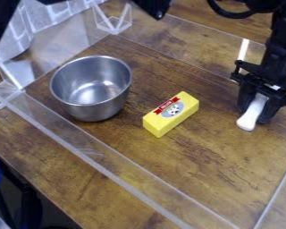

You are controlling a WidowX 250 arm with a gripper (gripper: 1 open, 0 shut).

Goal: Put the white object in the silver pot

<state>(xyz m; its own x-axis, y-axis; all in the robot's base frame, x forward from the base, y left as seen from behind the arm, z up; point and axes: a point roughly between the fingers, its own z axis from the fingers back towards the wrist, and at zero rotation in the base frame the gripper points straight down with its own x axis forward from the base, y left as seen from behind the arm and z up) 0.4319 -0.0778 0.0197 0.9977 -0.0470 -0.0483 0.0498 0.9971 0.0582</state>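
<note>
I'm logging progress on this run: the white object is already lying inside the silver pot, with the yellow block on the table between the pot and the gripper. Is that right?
Not quite. The camera view shows the silver pot empty. The white object is on the table at the right, under the gripper, whose fingers stand around it. The yellow block does lie between pot and gripper.
</note>
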